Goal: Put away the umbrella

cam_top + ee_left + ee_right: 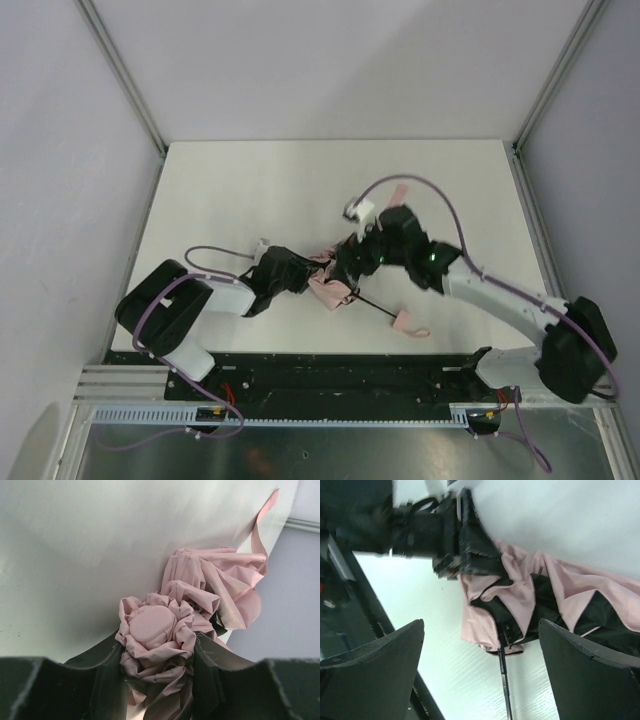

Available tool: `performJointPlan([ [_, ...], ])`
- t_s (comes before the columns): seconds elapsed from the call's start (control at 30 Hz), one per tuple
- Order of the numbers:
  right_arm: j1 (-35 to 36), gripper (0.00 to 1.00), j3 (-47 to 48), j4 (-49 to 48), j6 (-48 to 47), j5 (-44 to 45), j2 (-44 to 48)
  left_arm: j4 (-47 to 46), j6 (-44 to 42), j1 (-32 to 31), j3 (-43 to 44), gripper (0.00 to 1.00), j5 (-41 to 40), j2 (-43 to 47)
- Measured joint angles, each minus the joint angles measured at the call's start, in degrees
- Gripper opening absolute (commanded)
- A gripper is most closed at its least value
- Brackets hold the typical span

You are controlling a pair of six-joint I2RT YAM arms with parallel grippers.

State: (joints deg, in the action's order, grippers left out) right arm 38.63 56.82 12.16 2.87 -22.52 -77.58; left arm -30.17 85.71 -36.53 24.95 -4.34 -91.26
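Centrally, one umbrella point(325, 288) sits bunched on the tabletop point(250, 190) between the two hands. Its single black shaft point(372, 306) runs toward the near right and ends in one small pink handle point(400, 320) with a strap. The left hand point(157, 667) pinches the gathered pink fabric just below the round cap, one finger pressed in on either side, while the right hand point(480, 675) hovers over the canopy and shaft, its two fingers point(375, 675) spread wide — gripping nothing.
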Motion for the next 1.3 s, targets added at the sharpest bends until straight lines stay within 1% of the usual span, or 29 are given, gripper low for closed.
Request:
performJointPlan([
  [0.1, 10.67, 0.98, -8.52, -6.95, -4.83, 13.27, 5.68, 6.34, 0.33, 0.07, 3.08, 0.00, 0.07, 0.31],
  [0.17, 16.87, 0.97, -12.90, -11.15, -8.55, 20.76, 5.42, 9.25, 0.46, 0.09, 4.50, 0.00, 0.31, 0.31],
  [0.23, 20.79, 0.97, -15.52, -14.36, -11.98, 27.15, 2.67, 11.41, 0.87, 0.15, 5.53, 0.00, 0.72, 0.28],
  [0.33, 24.33, 0.97, -16.33, -18.82, -16.24, 34.73, -3.72, 13.29, 1.11, 0.33, 6.56, 0.00, 1.25, 0.07],
  [0.4, 25.75, 0.97, -16.33, -22.10, -18.32, 38.29, -7.58, 13.90, 1.40, 0.42, 7.04, 0.00, 1.64, -0.24],
  [0.57, 27.69, 0.96, -16.11, -30.42, -23.30, 46.36, -15.85, 14.29, 1.84, 0.42, 7.54, 0.00, 2.01, -0.59],
  [0.67, 27.67, 0.91, -14.78, -33.92, -25.66, 49.75, -20.59, 14.34, 1.92, 0.44, 7.54, 0.00, 2.01, -0.59],
  [0.7, 27.56, 0.88, -13.97, -35.30, -25.94, 50.97, -22.05, 14.34, 1.92, 0.46, 7.54, 0.00, 2.03, -0.59],
  [0.73, 27.34, 0.82, -13.09, -35.93, -26.18, 51.69, -23.17, 14.34, 1.92, 0.46, 7.54, 0.00, 2.03, -0.59],
  [0.83, 25.70, 0.55, -10.51, -37.44, -25.94, 53.46, -26.64, 14.38, 1.95, 0.46, 7.54, 0.00, 2.14, -0.57],
  [0.9, 24.48, 0.42, -9.73, -37.09, -24.13, 52.89, -27.76, 14.32, 2.12, 0.48, 7.61, 0.00, 1.99, -0.55],
  [0.97, 23.98, 0.28, -9.11, -35.82, -21.84, 51.49, -28.15, 14.49, 2.38, 0.63, 7.78, 0.00, 1.99, -0.57],
  [1.03, 23.61, 0.10, -8.55, -34.21, -20.37, 50.40, -28.17, 14.69, 2.29, 0.63, 7.82, 0.00, 1.97, -0.57],
  [1.07, 23.34, 0.05, -8.13, -33.33, -19.82, 49.72, -28.13, 14.82, 2.23, 0.68, 7.89, 0.00, 1.92, -0.57],
  [1.13, 22.47, 0.01, -7.41, -31.56, -18.40, 47.80, -27.96, 15.17, 1.86, 0.72, 8.07, 0.00, 1.68, -0.55],
  [1.23, 21.07, 0.00, -6.40, -29.14, -15.17, 44.00, -27.61, 15.82, 1.66, 0.76, 8.17, 0.00, 1.38, -0.20],
  [1.27, 20.48, 0.00, -6.08, -28.30, -13.99, 42.12, -27.43, 16.35, 1.44, 0.83, 8.15, 0.02, 1.27, 0.17],
  [1.3, 19.98, 0.00, -5.86, -27.71, -13.00, 40.46, -27.28, 16.87, 1.25, 0.87, 8.13, 0.08, 1.07, 0.59],
])
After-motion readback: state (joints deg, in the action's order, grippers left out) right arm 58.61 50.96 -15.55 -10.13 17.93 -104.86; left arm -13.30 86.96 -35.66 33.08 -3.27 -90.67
